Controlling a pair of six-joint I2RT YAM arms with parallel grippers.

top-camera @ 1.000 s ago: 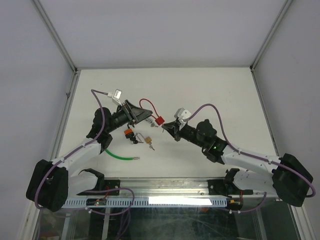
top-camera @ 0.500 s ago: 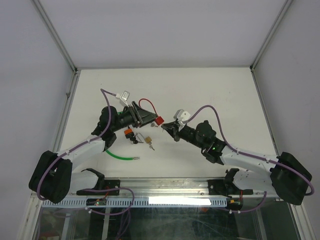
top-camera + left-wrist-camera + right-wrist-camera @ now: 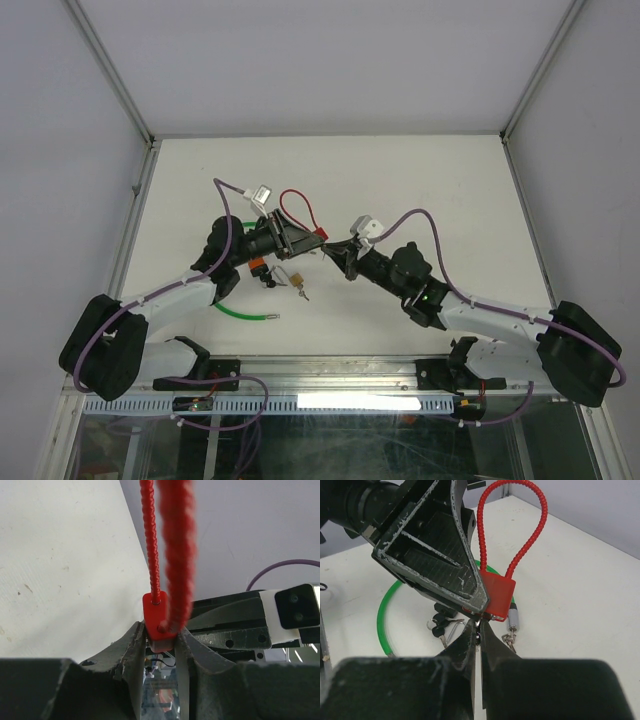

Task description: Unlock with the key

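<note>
White bench (image 3: 420,170) sits under soft, even light. Pale grey walls (image 3: 320,60) close it in, with metal corner posts (image 3: 110,70) at the back.

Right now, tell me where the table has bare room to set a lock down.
Free: far strip of the white table beyond the red cable lock, and the right side past the right arm. Crowded: centre, around the green cable loop and brass padlock.
</note>
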